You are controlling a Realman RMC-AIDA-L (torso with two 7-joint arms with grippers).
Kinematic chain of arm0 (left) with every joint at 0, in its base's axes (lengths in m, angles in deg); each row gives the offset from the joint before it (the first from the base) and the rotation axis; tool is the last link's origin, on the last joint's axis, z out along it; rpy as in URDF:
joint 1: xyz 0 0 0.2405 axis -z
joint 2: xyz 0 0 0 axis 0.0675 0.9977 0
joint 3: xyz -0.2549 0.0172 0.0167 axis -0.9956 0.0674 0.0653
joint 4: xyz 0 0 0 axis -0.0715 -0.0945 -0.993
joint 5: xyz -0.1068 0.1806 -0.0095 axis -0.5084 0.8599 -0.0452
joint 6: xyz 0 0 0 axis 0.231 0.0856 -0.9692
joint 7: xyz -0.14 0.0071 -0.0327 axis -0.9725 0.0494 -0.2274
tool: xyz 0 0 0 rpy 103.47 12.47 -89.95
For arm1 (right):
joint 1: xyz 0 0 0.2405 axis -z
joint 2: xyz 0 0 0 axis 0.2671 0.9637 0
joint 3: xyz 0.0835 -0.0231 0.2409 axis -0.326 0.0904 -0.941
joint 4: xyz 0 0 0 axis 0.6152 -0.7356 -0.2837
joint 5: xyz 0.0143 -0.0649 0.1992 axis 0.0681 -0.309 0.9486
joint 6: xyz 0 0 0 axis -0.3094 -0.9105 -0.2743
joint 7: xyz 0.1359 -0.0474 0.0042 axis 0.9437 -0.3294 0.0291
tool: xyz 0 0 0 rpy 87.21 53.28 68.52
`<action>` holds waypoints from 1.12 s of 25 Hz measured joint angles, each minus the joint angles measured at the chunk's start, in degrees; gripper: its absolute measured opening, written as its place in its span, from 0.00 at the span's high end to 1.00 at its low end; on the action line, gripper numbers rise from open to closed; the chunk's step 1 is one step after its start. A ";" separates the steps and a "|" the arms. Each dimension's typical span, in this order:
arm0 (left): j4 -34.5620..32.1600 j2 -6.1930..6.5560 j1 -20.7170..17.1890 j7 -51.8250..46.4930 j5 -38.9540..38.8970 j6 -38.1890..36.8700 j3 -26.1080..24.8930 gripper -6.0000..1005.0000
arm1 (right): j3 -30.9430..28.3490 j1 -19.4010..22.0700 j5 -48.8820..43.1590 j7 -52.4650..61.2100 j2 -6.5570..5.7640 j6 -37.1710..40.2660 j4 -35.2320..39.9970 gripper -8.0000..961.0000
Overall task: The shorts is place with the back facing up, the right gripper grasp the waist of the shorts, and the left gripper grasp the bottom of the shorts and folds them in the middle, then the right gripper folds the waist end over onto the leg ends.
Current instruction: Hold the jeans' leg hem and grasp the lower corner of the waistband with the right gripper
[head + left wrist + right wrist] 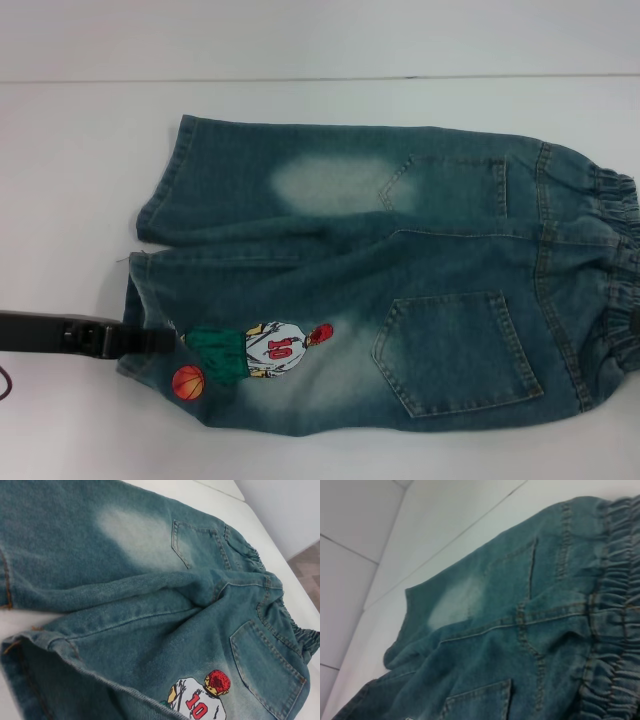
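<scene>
The near leg of the shorts (380,290), the one with the cartoon player and orange ball, lies closest to the head camera, toward the desk's (70,150) front edge. The shorts are spread back-up, 2 pockets showing, with the waist (610,280) at the desk's right edge and the leg ends (145,270) toward the left.

The left gripper (150,341) has its tip at the near leg's hem, touching or just over the denim; whether it is spread or pinching cannot be told. The right gripper is not seen in any view, though its wrist camera looks closely onto the ruffled waist.

The likely risk is that the left gripper holds only 1 layer of the hem, so the lengthwise fold drags unevenly and bunches.
</scene>
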State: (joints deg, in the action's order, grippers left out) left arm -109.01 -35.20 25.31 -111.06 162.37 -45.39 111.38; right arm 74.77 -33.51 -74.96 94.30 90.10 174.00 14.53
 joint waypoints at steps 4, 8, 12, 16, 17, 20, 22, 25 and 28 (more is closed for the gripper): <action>0.00 -0.05 0.16 0.00 0.04 0.00 0.00 0.92 | 0.49 -0.39 -0.42 0.01 -0.01 -0.42 0.01 0.09; 0.77 0.06 0.27 0.00 0.03 0.01 0.00 0.92 | 0.87 -0.45 -2.36 0.40 0.01 -1.85 0.02 0.10; 1.34 0.22 0.55 0.00 0.01 0.03 0.00 0.92 | 0.89 -0.67 -2.77 0.56 -0.07 -1.97 0.08 0.10; 1.37 0.24 0.85 0.00 0.00 0.05 0.00 0.92 | 0.28 -1.23 -2.46 0.24 -0.09 -0.41 0.27 0.10; 1.37 0.23 0.86 -0.01 0.01 0.06 0.00 0.92 | 0.16 -1.34 -2.41 0.17 -0.10 -0.04 0.42 0.10; 1.38 0.18 0.87 -0.01 0.06 0.08 0.00 0.92 | 0.32 -1.55 -2.33 -0.38 -0.10 0.31 0.93 0.10; 1.38 0.13 0.87 -0.01 0.06 0.09 0.00 0.92 | 0.34 -1.60 -2.32 -1.98 0.03 0.27 1.06 0.10; 1.38 0.08 0.88 -0.01 0.01 0.08 0.00 0.92 | 0.44 -1.64 -2.34 -4.53 0.45 -0.41 1.51 0.15; 1.38 0.08 0.87 0.00 0.00 0.03 0.00 0.92 | 0.66 -1.74 -2.57 -6.18 0.67 -0.79 2.14 0.27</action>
State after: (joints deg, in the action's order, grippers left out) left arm -107.63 -35.12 26.18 -111.07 162.36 -45.36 111.38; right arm 75.43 -35.24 -77.53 88.12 90.77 173.20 16.68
